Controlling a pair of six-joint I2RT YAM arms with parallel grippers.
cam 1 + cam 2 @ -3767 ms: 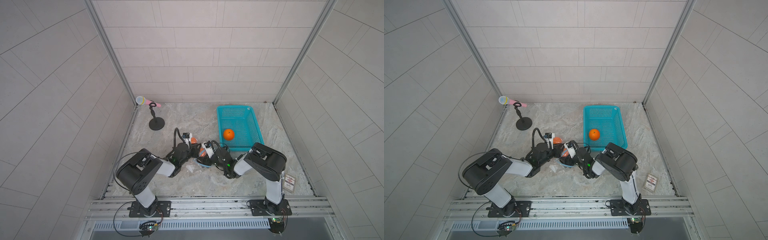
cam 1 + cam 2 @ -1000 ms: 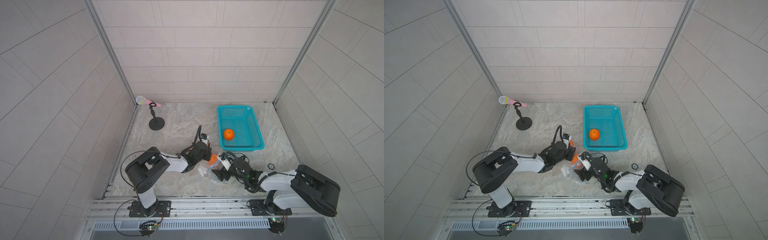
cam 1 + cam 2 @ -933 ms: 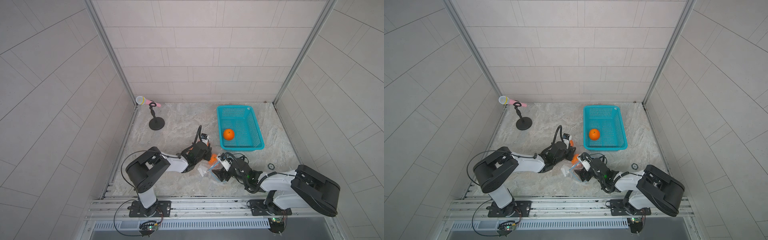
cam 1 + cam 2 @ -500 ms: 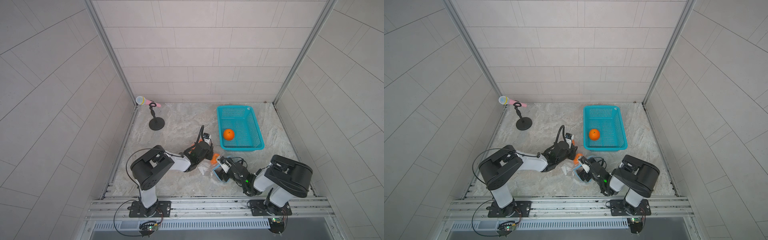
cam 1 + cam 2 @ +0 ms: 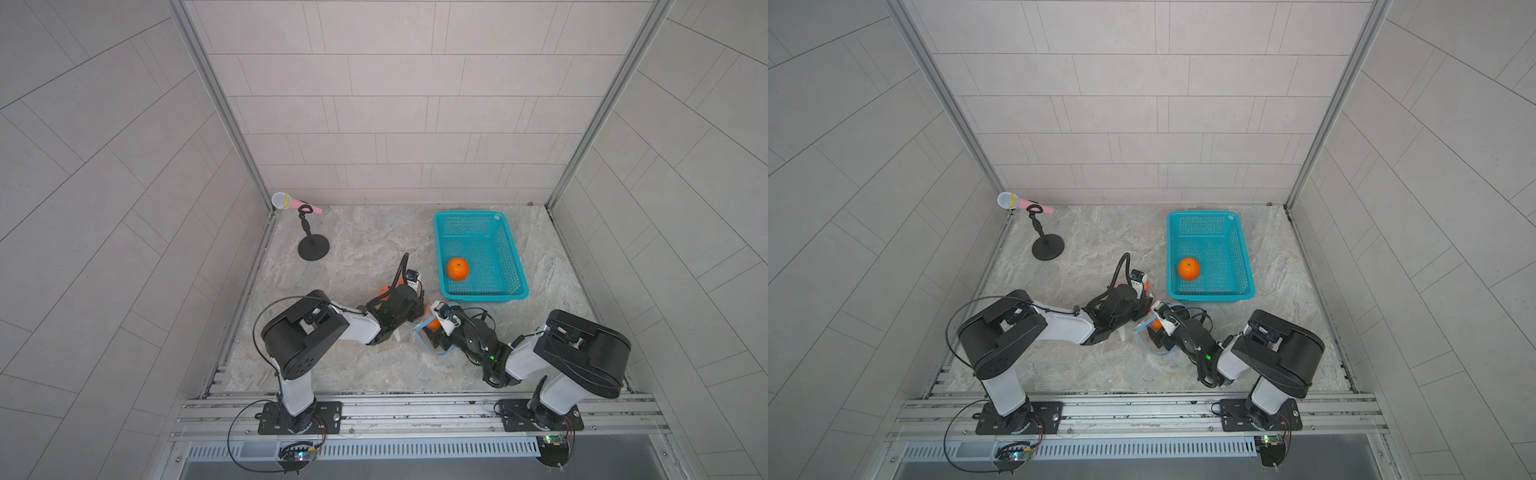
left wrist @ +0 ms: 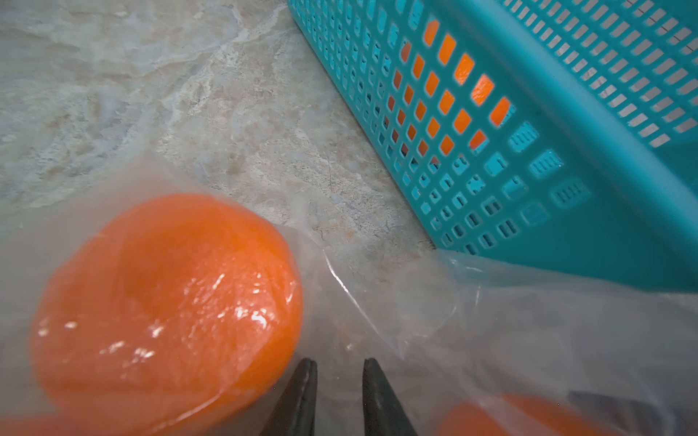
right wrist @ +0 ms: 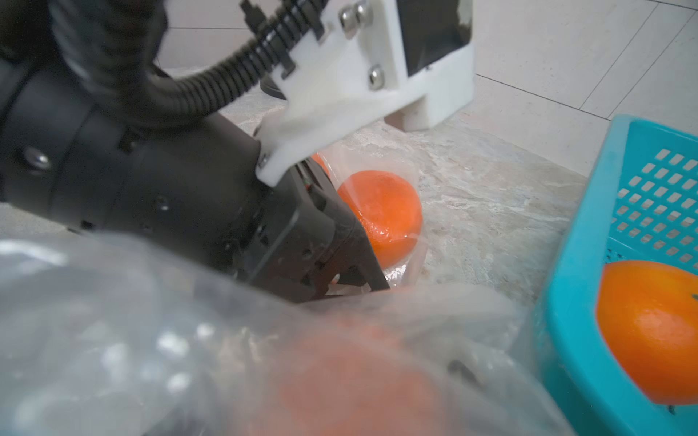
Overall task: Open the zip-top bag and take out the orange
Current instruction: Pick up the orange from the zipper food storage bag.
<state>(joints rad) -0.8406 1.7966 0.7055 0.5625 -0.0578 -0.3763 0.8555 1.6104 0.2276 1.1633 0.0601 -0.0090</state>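
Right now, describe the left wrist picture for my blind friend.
An orange inside the clear zip-top bag lies close up on the marbled table; the left gripper, tips slightly apart, sits beside it. Another orange shows through holes in the teal basket.

The bag [image 5: 404, 333] now lies nearer the front rail than at first. The right arm [image 5: 582, 345], stretched far right a second ago, has its elbow swung back in.
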